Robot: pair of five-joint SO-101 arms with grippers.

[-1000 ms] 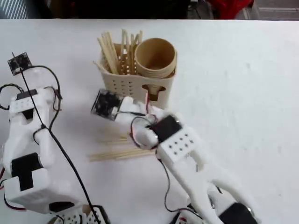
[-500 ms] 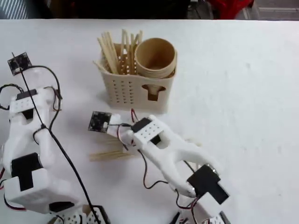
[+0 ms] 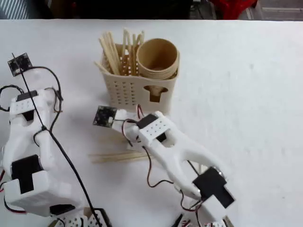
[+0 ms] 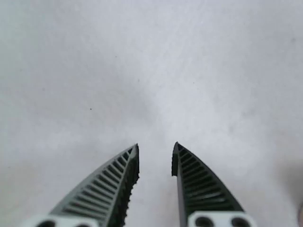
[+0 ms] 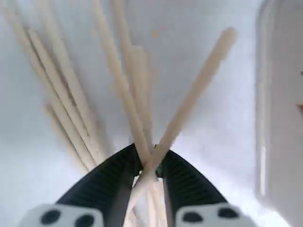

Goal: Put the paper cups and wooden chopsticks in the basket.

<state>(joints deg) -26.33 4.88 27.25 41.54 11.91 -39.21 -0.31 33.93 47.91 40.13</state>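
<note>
the right end effector (image 5: pixel 147 163) is down on the bench (image 3: pixel 246 85) just in front of the basket (image 3: pixel 135 92). its jaws are pinched around two crossing sticks of the loose chopsticks (image 5: pixel 118 85), and the others fan out flat beside it. the paper cups (image 3: pixel 157 59) sit nested in the basket next to a standing bundle of chopsticks (image 3: pixel 116 49). the left end effector (image 4: pixel 155 156) hangs slightly parted over bare bench, holding nothing.
</note>
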